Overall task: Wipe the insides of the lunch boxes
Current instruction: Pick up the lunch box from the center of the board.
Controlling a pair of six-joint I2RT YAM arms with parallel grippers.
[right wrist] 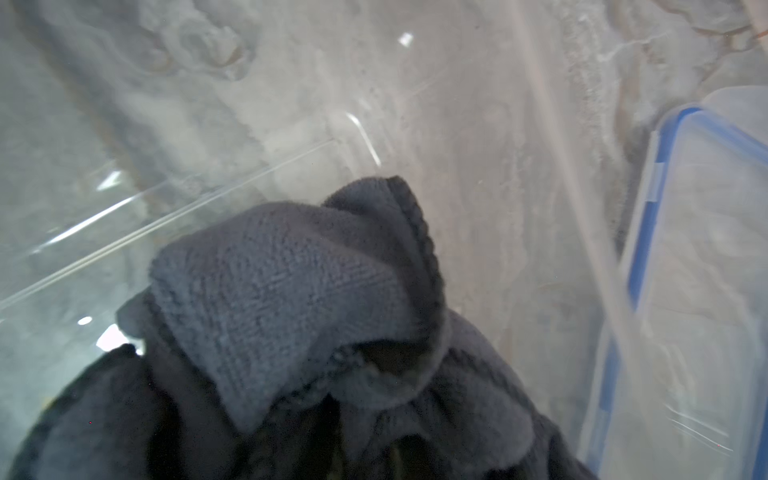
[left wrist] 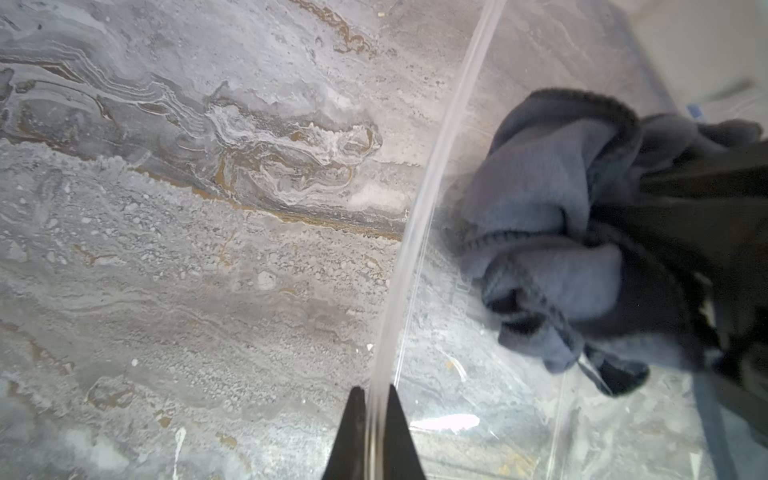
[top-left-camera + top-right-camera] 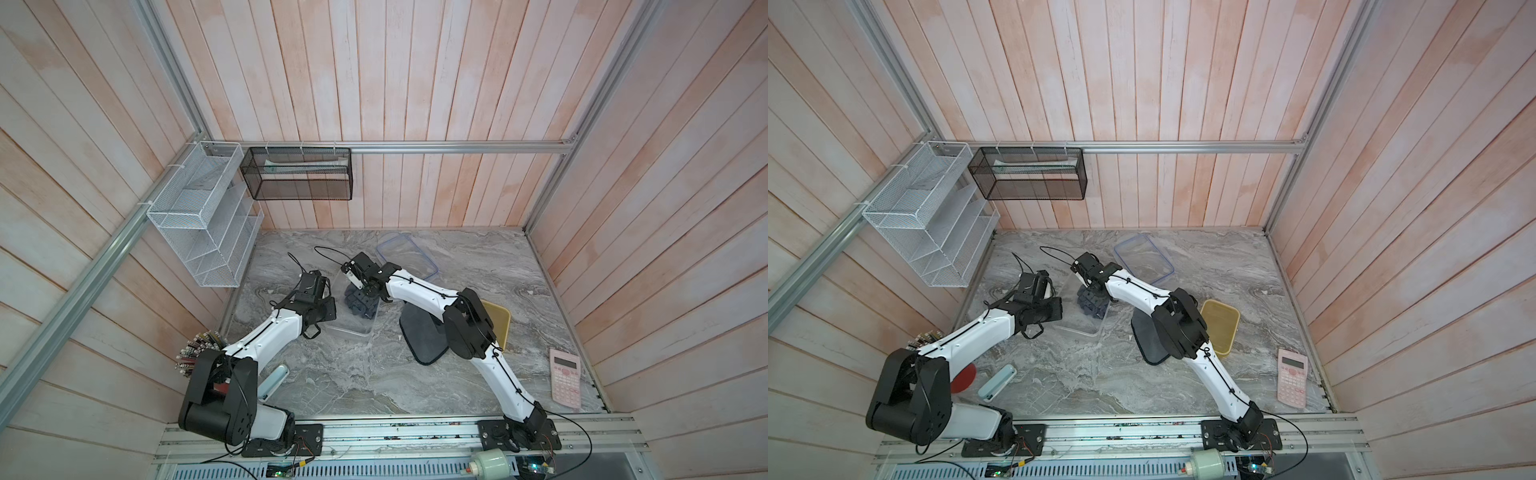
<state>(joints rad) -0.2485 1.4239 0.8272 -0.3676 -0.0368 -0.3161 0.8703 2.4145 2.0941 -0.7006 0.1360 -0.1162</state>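
- Hanging on the left wall is a white wire rack [image 3: 203, 216], with a black mesh basket [image 3: 299, 174] on the back rail beside it.
- On the near left of the marbled table [image 3: 332, 382], a pale blue case [image 3: 996, 382] lies by the left arm's base.
- The left gripper [image 2: 375, 390] is pinched together on one long side wall of the clear lunch box [image 3: 349, 332]. In the left wrist view the thin wall runs straight between the two dark fingertips.
- This clear lunch box stands left of centre on the table, open side up. Its long axis runs from the near edge towards the back wall, leaning slightly right at the far end.
- A dark grey cloth [image 3: 359, 305] lies bunched inside it, towards its right wall.
- The right gripper [image 3: 365, 293] reaches down into the box and is clamped on the cloth. The folds gather at it and hide its fingertips in the right wrist view.
- A blue-rimmed clear lid [image 3: 432, 270] lies flat just beyond the box, near the back wall.
- A dark flat mat [image 3: 424, 336] lies under the right arm's elbow.
- The amber-yellow lunch box [image 3: 1221, 328] sits just right of the mat, well apart from the clear one. It is open side up, its long axis also running near to far.
- A pink calculator [image 3: 565, 380] lies at the right edge.
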